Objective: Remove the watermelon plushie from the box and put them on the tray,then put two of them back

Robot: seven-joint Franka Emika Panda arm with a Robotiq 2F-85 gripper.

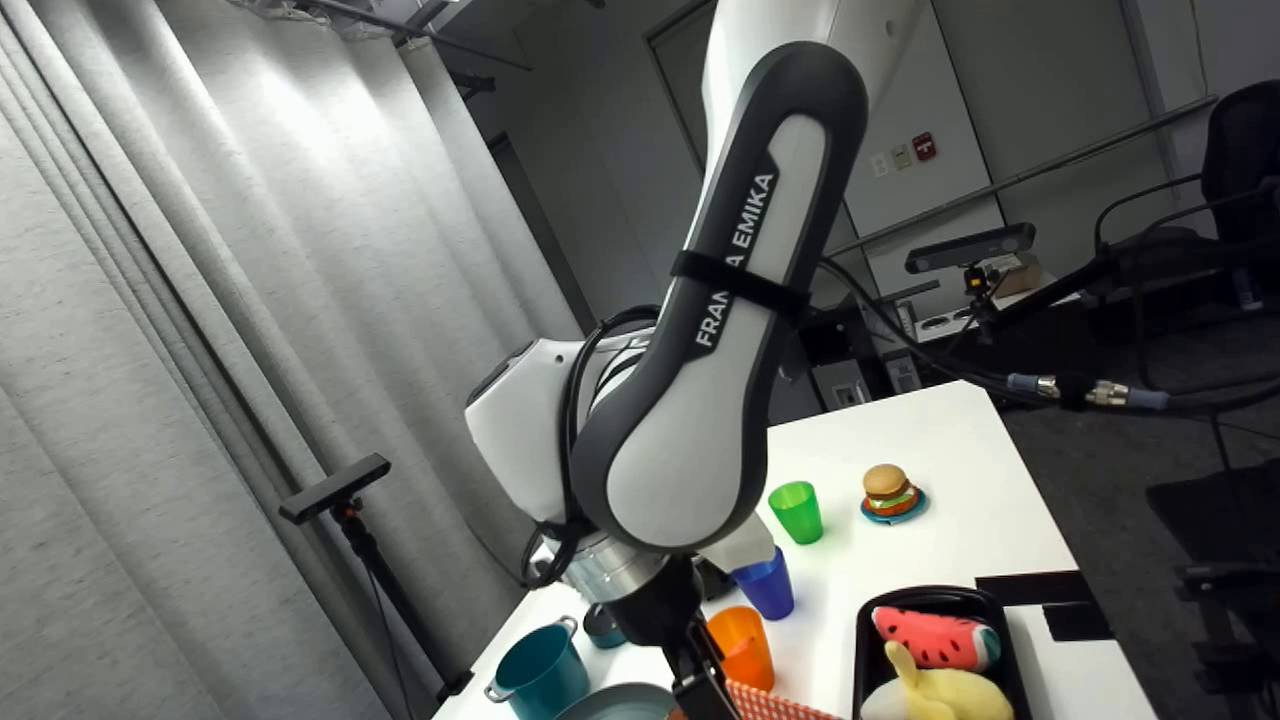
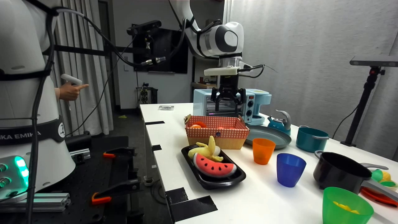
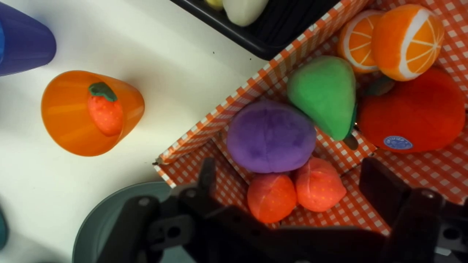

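Red melon [image 2: 214,166] lies in the black tray [image 2: 214,184], at the end away from the box [image 2: 233,137], w/ the banana [image 2: 203,151] b/w it & the box. Tray sits just beside the box, prob. so carries stay short; its low rim should stop soft toys rolling off. Box is uncovered up top, so the gripper [image 2: 227,109] can go straight in: it hangs over it, pointing down, fingers [image 3: 382,186] spread wide, nothing gripped. Spread presumably b/c toys are fat & need room each side. In the wrist view two pink toys [image 3: 271,199] show b/w the fingers, lower down, w/ the purple toy [image 3: 270,137] just beside them; one of those is likely next out, can't be sure. Melon's well apart from the fingers: off to the side & lower, outside their span; wrist view gets only a tray corner + bit of banana, no melon. So its trip to the tray looks done; if it's among the two going back, gripper has to come over for it.
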